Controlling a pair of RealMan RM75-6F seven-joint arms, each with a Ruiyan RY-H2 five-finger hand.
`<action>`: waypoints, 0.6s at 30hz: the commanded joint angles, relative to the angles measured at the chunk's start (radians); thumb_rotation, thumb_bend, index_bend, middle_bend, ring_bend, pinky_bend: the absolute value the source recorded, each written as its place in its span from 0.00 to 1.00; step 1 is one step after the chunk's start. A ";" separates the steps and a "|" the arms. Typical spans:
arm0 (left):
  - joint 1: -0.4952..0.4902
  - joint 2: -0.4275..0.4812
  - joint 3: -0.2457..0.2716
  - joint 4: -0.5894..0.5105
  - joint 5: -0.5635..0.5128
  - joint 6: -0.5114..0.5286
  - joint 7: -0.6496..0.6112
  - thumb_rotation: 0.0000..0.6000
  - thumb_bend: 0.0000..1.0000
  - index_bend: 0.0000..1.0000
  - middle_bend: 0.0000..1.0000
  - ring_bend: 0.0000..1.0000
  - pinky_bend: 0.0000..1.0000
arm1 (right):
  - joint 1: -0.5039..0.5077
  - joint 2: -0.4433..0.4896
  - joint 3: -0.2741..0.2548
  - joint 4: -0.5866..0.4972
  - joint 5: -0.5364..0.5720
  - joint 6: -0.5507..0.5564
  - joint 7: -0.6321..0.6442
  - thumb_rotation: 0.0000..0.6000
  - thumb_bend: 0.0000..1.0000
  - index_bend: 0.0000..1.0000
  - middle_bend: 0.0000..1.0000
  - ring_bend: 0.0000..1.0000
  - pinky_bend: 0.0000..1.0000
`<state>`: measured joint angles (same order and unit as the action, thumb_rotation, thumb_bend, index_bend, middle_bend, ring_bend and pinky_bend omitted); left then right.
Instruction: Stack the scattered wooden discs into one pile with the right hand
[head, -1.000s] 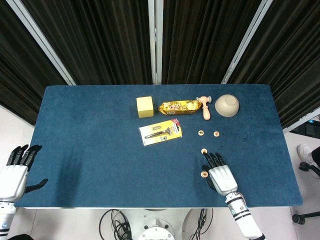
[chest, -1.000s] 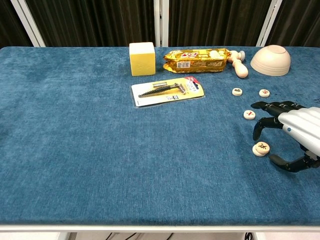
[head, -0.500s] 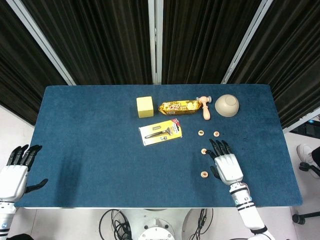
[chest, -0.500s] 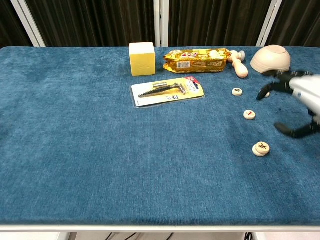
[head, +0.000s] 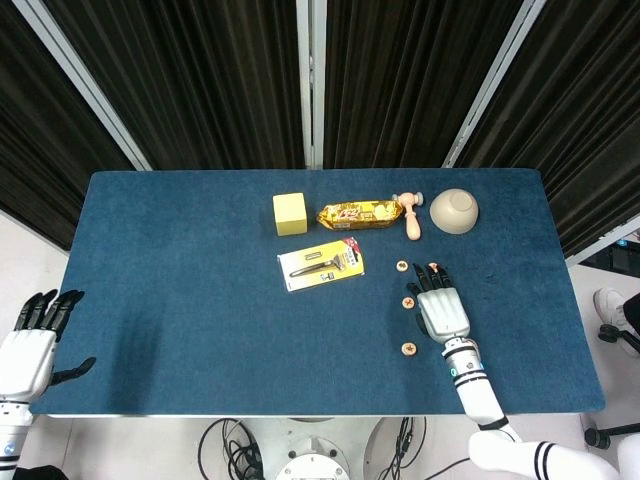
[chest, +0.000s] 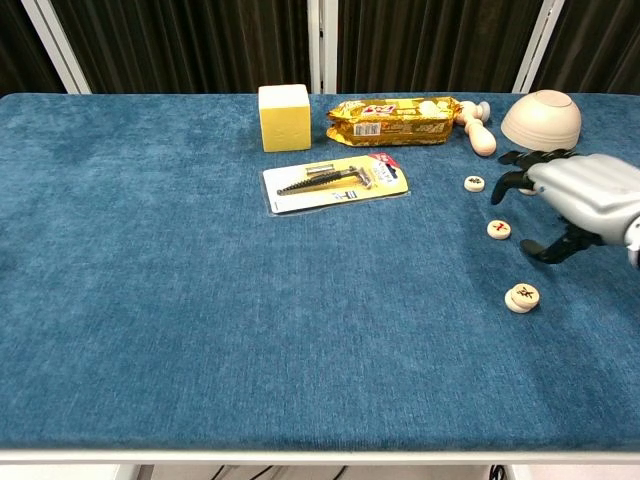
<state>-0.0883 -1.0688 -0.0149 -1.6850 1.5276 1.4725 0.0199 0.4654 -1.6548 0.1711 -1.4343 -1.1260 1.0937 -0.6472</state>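
Spreading across both views, the blue counter (chest: 200, 320) carried everything. The right hand (chest: 572, 195) hovered above it, fingers apart and empty, beside one wooden disc (chest: 499, 229). A two-disc pile (chest: 522, 296) sat nearer the front edge, another disc (chest: 475, 183) farther back.

Even, bright light is falling from above on the blue table (head: 200, 260), making only soft, short shadows under my right hand (chest: 575, 200). Both views are staying sharp, without glare; the curtains (head: 200, 80) behind are looking very dark.
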 joint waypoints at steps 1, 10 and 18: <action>0.000 0.000 -0.001 0.002 -0.004 -0.003 -0.005 1.00 0.13 0.10 0.09 0.00 0.00 | 0.017 -0.026 0.000 0.030 0.005 -0.007 0.001 1.00 0.33 0.30 0.00 0.00 0.00; -0.002 0.001 -0.002 0.008 -0.013 -0.010 -0.022 1.00 0.13 0.10 0.09 0.00 0.00 | 0.025 -0.065 -0.018 0.089 -0.008 0.010 0.030 1.00 0.33 0.38 0.01 0.00 0.00; -0.004 -0.002 0.000 0.009 -0.012 -0.015 -0.017 1.00 0.13 0.10 0.09 0.00 0.00 | 0.018 -0.088 -0.030 0.128 -0.030 0.038 0.065 1.00 0.33 0.43 0.02 0.00 0.00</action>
<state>-0.0920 -1.0703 -0.0149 -1.6756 1.5159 1.4580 0.0030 0.4853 -1.7396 0.1423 -1.3100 -1.1518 1.1267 -0.5870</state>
